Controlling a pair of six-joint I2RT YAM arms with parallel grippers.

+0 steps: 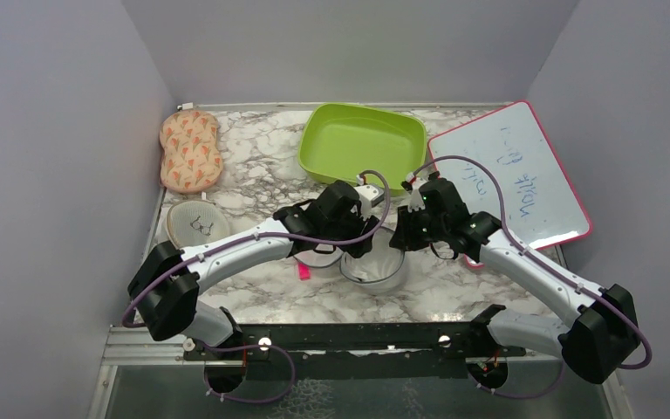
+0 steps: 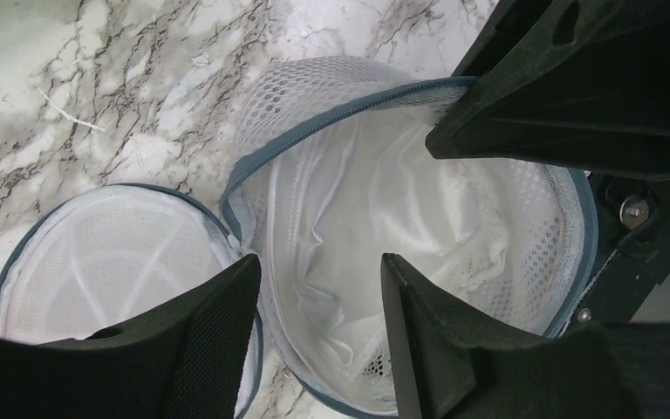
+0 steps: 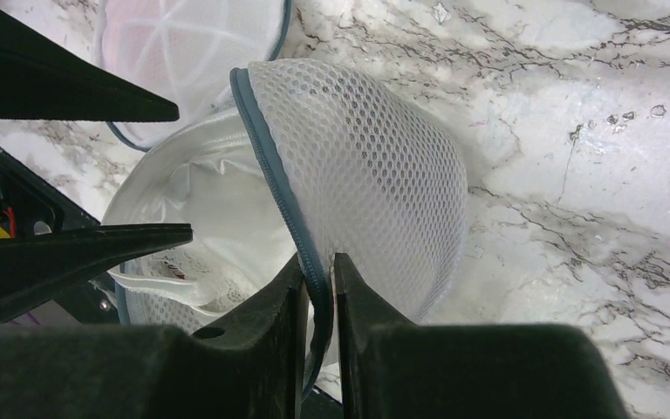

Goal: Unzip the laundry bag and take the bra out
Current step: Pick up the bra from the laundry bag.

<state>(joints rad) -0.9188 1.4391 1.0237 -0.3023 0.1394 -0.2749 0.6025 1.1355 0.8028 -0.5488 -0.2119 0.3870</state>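
R end effector (image 3: 318,284) pinched laundry bag (image 3: 375,166) rim; L end effector (image 2: 318,266) hung open above bra (image 2: 375,209) (prob, only white folds showed). Risk was L snagging mesh, thin pinch slipping, bag lifting.

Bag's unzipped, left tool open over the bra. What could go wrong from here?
1. The open left tool sits over the bra deep in the laundry bag, so closing may pinch mesh too.
2. The right tool grips only the thin zip rim; pulling the bra could slip it free.
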